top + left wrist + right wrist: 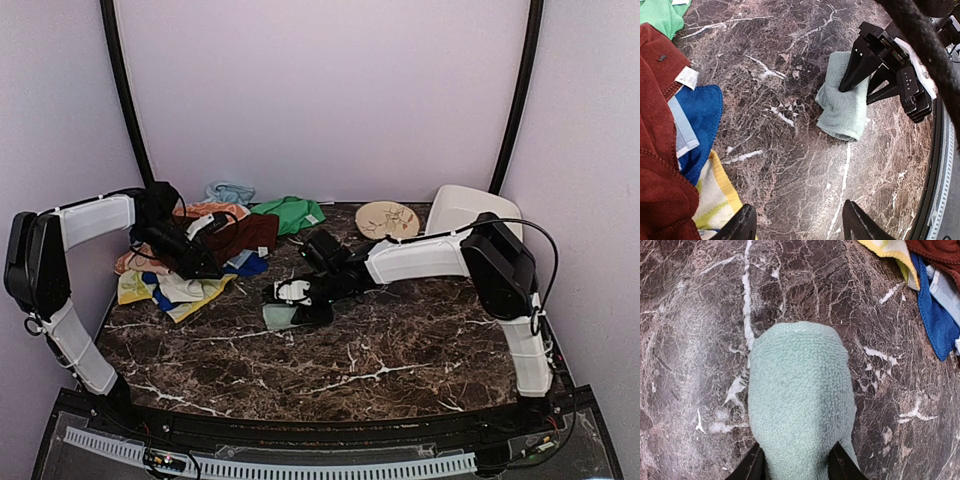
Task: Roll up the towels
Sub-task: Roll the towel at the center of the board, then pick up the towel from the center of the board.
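Your right gripper (298,294) sits just left of centre in the top view, and its two fingers clamp the rolled end of the pale mint-green towel (282,316), which lies on the dark marble table (400,350). In your right wrist view that towel (800,400) fills the middle of the frame as a rounded roll and narrows at the bottom edge where the black fingers (751,466) press against both of its sides. Your left wrist view shows the same towel (842,107) at right of centre, with the right gripper (855,96) straddling its upper end. Your left gripper (800,225) stands released at the bottom of that frame: its fingertips are spread wide with only bare marble between them. In the top view it (205,268) hangs at centre left over the edge of the pile of loose towels. The maroon-brown towel (655,125) runs down the left edge of the left wrist view with a white label (687,77) on it, lying over a blue towel (702,120) and a yellow-striped towel (715,195). A bright green towel (660,15) shows in the upper left corner. The pile lies well apart from the mint roll.
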`<state>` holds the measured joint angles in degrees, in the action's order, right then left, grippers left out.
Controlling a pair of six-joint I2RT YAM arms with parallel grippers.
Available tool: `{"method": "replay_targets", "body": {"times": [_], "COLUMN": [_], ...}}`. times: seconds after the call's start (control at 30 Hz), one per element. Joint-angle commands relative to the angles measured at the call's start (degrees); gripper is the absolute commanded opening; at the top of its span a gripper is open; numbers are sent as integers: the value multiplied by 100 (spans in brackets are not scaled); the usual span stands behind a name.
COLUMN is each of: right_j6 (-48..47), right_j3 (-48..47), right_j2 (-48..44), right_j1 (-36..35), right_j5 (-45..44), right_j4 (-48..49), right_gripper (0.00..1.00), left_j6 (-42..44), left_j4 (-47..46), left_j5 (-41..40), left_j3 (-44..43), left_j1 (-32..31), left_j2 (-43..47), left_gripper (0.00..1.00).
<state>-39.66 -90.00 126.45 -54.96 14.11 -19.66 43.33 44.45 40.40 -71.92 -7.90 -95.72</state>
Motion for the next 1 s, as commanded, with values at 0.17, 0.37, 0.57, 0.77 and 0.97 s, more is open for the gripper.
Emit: {"method": "replay_targets", "body": {"times": [0.17, 0.37, 0.57, 0.77, 0.97], "right_j6": [314, 472, 802, 728, 910], "right_j3": [0, -513, -124, -428, -222], "right_j2": [1125, 1304, 8, -791, -1887], "right_j1": [41, 216, 466, 619, 1720], "right_j5": [171, 37, -529, -842, -1151], "right_j4": [-2582, -2917, -1937, -2145, -1920], "right_gripper": [40, 2, 0, 0, 0], "left_j6": [-118, -170, -254, -247, -281], "left_j4": [221, 199, 275, 297, 160], "left_j5": [-27, -55, 10, 64, 152], "left_j3": [-390, -469, -750, -820, -648], "left_j1": [52, 75, 78, 91, 104], "left_j2": [331, 342, 264, 311, 310], "left_gripper": [60, 59, 58, 56, 54]}}
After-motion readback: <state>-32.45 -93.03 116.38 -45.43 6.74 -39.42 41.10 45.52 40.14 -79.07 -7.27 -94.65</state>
